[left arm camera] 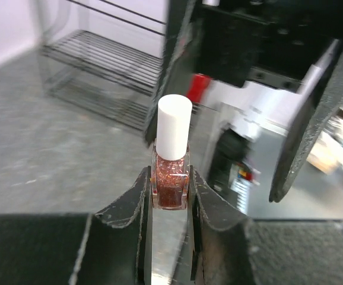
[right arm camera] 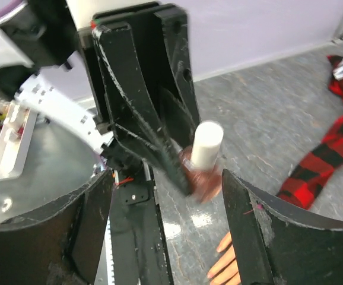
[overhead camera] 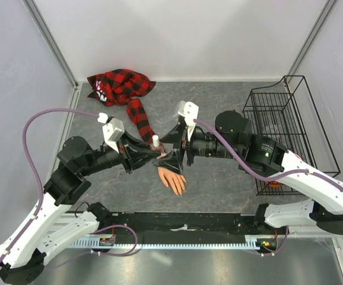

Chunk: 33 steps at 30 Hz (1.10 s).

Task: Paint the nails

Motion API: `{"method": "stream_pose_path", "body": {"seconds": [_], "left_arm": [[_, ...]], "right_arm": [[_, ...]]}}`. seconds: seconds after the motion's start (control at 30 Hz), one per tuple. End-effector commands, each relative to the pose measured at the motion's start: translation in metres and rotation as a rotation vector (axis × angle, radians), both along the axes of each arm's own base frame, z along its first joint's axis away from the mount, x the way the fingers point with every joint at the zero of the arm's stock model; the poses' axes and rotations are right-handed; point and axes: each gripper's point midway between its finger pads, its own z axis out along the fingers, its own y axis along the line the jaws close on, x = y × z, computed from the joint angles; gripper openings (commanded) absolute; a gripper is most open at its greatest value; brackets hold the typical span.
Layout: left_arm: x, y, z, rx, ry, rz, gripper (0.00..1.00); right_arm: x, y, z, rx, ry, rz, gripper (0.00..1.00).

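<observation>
Counts: two arms, two pincers, one bottle, one mannequin hand, one plaid sleeve, one wire basket.

- Left pincer [left arm camera: 170, 185]: closed on the glass body of the nail polish bottle [left arm camera: 171, 178], one finger on each side. The bottle is upright.
- Bottle: reddish glittery polish, tall white cap on.
- Right pincer [right arm camera: 167, 187]: fingers spread wide and holding nothing. The bottle's cap sits in the gap between them, and neither finger touches it.
- The two pincers meet tip to tip at the centre of the top view.
- Mannequin hand [overhead camera: 172, 178]: peach, lying flat on the grey counter [overhead camera: 231, 184], just below the pincers in the top frame. Its fingers point to the lower right.
- The nails [overhead camera: 180, 190]: at the fingertip ends, lower centre of the top view. They are too small to tell their colour or finish.
- Plaid sleeve [overhead camera: 139, 116]: red and black. It runs from the hand's wrist up to a bunched heap at upper left.
- Wire basket [overhead camera: 284, 130]: black, at the right edge of the top frame, well apart from the hand.
</observation>
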Motion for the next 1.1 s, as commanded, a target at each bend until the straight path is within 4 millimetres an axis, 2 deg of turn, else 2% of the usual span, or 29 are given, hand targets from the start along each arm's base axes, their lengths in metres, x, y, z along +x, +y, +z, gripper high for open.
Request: {"method": "stream_pose_path", "body": {"seconds": [0.0, 0.03, 0.13, 0.23, 0.27, 0.3, 0.33, 0.4, 0.43, 0.53, 0.63, 0.77, 0.83, 0.87, 0.9, 1.0, 1.07], "left_arm": [[0.053, 0.041, 0.006, -0.004, -0.1, 0.383, 0.02], [0.054, 0.043, 0.006, -0.006, -0.104, 0.399, 0.02], [0.053, 0.048, 0.008, -0.021, -0.117, 0.42, 0.02], [0.051, 0.05, 0.008, -0.04, -0.114, 0.424, 0.02], [0.05, 0.05, 0.008, -0.051, -0.108, 0.422, 0.02], [0.049, 0.05, 0.008, -0.057, -0.107, 0.419, 0.02], [0.049, 0.05, 0.007, -0.059, -0.103, 0.419, 0.02], [0.048, 0.049, 0.005, -0.065, -0.094, 0.414, 0.02], [0.049, 0.048, 0.003, -0.062, -0.09, 0.413, 0.02], [0.049, 0.046, 0.001, -0.065, -0.079, 0.407, 0.02], [0.048, 0.044, 0.002, -0.071, -0.08, 0.393, 0.02], [0.046, 0.041, 0.003, -0.072, -0.078, 0.371, 0.02], [0.04, 0.036, 0.003, -0.074, -0.078, 0.329, 0.02], [0.038, 0.035, 0.005, -0.083, -0.079, 0.315, 0.02], [0.035, 0.033, 0.005, -0.086, -0.078, 0.299, 0.02], [0.025, 0.026, 0.003, -0.077, -0.073, 0.224, 0.02], [0.014, 0.02, 0.004, -0.077, -0.068, 0.157, 0.02]], "right_arm": [[0.02, -0.013, 0.033, 0.052, 0.079, -0.201, 0.8], [0.025, -0.015, 0.044, 0.078, 0.089, -0.24, 0.8], [0.045, -0.017, 0.049, 0.105, 0.133, -0.383, 0.8], [0.055, -0.011, 0.049, 0.102, 0.147, -0.466, 0.76], [0.057, -0.002, 0.043, 0.08, 0.146, -0.477, 0.74], [0.057, -0.002, 0.049, 0.081, 0.14, -0.49, 0.73], [0.06, 0.006, 0.042, 0.055, 0.131, -0.52, 0.71], [0.06, 0.011, 0.047, 0.049, 0.12, -0.536, 0.66], [0.06, 0.019, 0.039, 0.021, 0.109, -0.553, 0.65], [0.059, 0.028, 0.037, -0.001, 0.084, -0.566, 0.64], [0.059, 0.035, 0.031, -0.026, 0.066, -0.571, 0.57], [0.061, 0.042, 0.02, -0.058, 0.053, -0.569, 0.53], [0.061, 0.044, 0.016, -0.072, 0.046, -0.562, 0.47], [0.061, 0.046, 0.017, -0.069, 0.041, -0.552, 0.39], [0.059, 0.047, 0.014, -0.078, 0.033, -0.533, 0.36], [0.06, 0.046, 0.01, -0.093, 0.003, -0.531, 0.31], [0.059, 0.043, 0.008, -0.102, -0.009, -0.527, 0.18]]}}
